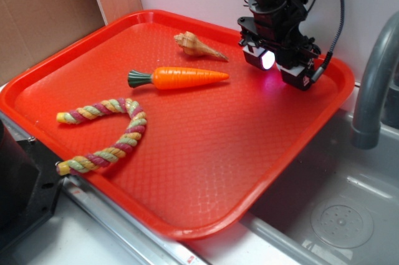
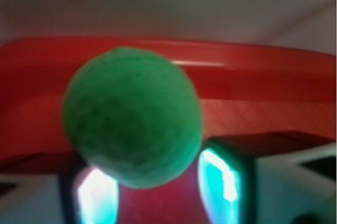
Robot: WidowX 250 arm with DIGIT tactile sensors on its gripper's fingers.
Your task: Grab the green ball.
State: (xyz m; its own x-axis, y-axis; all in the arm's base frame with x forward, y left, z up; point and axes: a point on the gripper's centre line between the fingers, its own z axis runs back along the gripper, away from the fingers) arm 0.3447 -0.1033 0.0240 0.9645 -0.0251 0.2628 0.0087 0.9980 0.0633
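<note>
The green ball [image 2: 132,116] fills the middle of the wrist view, blurred and very close. Its lower part sits between my two lit fingers [image 2: 218,176], nearer the left one, whose pad it partly covers. My gripper [image 2: 158,182] stands open around it, with red tray showing in the gap below the ball. In the exterior view the gripper [image 1: 278,65] is low over the back right of the red tray [image 1: 206,153], and the ball is hidden behind its fingers.
An orange toy carrot [image 1: 181,78] lies mid-tray left of the gripper, with a shell-shaped toy [image 1: 196,45] behind it. A twisted rope toy [image 1: 106,131] lies at the front left. The tray's raised rim [image 2: 247,58] runs just beyond the ball. A grey faucet [image 1: 374,84] stands right.
</note>
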